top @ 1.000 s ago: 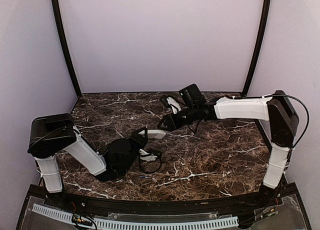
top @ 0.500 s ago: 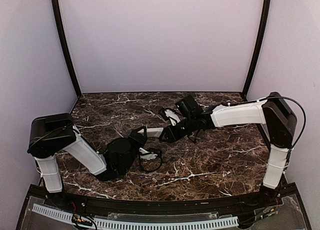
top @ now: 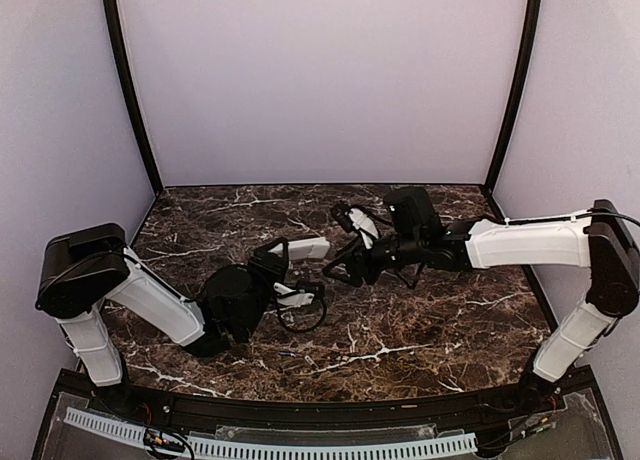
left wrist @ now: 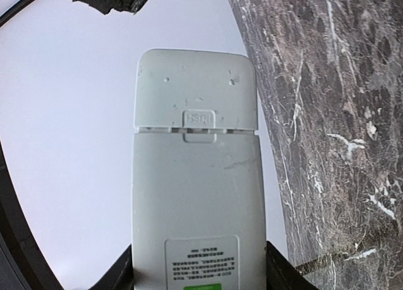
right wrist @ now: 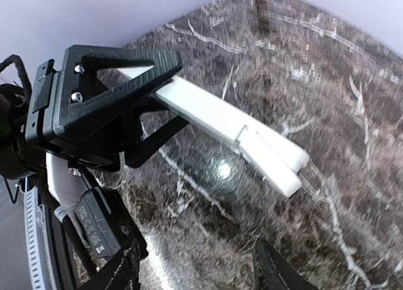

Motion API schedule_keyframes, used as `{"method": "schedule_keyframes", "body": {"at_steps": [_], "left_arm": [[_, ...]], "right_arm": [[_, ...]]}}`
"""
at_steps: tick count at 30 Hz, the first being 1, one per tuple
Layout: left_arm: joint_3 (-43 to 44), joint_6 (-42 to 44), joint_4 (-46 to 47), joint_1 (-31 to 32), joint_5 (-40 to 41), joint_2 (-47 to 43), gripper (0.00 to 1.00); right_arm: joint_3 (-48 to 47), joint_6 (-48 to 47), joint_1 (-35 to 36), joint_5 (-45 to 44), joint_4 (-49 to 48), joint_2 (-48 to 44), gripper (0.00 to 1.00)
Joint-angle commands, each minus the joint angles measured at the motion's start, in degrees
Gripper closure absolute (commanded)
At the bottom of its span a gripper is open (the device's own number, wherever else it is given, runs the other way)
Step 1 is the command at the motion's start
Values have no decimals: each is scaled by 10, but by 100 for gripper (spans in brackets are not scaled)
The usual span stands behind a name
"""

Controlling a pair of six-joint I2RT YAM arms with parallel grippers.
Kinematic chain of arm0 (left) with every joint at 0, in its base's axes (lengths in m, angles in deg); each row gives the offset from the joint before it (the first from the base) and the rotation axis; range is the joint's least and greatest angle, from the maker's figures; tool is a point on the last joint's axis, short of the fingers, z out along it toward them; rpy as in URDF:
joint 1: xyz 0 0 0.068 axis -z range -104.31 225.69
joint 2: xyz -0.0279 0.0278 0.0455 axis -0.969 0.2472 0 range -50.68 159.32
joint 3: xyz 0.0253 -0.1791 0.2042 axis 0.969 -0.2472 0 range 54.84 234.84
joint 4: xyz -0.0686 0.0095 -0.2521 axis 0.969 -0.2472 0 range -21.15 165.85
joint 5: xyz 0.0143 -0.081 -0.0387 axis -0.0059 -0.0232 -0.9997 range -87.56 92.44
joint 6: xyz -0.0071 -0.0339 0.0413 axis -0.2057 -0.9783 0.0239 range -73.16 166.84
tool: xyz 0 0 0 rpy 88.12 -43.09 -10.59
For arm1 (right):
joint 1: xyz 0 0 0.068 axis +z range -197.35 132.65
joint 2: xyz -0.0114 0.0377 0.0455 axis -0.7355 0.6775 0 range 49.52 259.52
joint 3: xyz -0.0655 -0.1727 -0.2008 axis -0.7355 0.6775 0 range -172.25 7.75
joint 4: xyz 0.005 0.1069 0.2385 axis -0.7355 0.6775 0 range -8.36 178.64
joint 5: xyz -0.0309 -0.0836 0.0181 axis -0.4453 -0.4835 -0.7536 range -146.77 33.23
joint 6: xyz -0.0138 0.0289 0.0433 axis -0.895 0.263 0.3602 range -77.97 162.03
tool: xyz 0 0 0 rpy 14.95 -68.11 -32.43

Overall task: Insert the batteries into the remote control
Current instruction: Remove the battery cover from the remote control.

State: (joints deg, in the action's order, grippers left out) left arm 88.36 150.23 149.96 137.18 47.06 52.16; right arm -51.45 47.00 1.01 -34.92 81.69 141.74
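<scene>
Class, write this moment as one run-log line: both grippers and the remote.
left gripper: shut on remote control | remote control: held above table | right gripper: open, empty, near it

- Remote control (top: 308, 246): slim, white, rectangular; its back shows a battery cover (left wrist: 195, 88) with a small latch and a printed label (left wrist: 201, 261).
- Held in the air, roughly level, one end clamped in the left gripper (top: 283, 257).

My left arm extends low; its hand (top: 278, 259) clamps the remote control (left wrist: 196, 176). My right arm reaches left, its hand (top: 340, 271) held with jaws apart.
</scene>
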Motion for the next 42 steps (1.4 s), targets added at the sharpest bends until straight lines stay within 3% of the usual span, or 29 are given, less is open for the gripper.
{"method": "schedule_keyframes", "body": {"at_steps": [1,7,15,23,33,42], "left_arm": [[5,-21,185,-2,-1,-57,100],[5,-21,184,-1,-6,-71,100],[6,-25,185,0,-6,-76,100],[6,-28,185,0,-4,-77,100],[6,-28,185,-1,-3,-71,100],[3,-30,185,-1,-4,-71,100]], "right_arm": [[62,-80,-9,-9,-166,-33,38],[91,-142,-10,-23,-296,-23,31],[70,-164,-11,1,-352,22,27],[63,-162,-8,51,-344,36,30],[138,-202,5,131,-391,-12,32],[148,-218,5,64,-326,-58,32]]}}
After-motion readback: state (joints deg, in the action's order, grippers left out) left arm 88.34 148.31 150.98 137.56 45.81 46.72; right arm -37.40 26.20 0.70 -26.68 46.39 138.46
